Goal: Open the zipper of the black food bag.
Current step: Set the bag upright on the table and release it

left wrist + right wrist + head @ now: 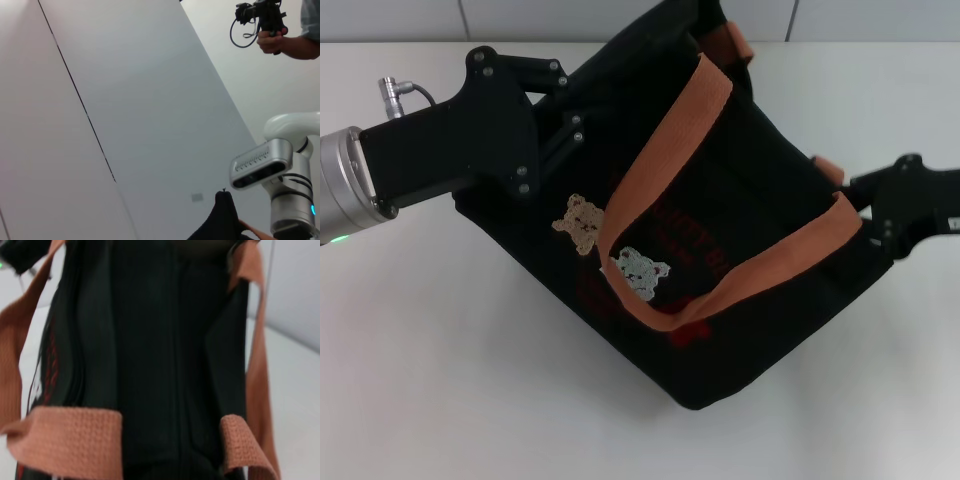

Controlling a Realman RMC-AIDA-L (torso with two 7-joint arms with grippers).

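A white table [440, 380] meets a pale panelled wall [150, 100].

A plain white counter [440, 380] is seen, evenly lit. It is backed by a pale tiled wall [560, 18] with thin dark seams. Large grey-white panels [150, 110] are seen in the left wrist view.

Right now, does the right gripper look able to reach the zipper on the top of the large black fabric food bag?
Probably yes. The right gripper sits at the large black fabric food bag's top edge, and the dark zipper line shows uncovered between the orange-brown webbing handles.
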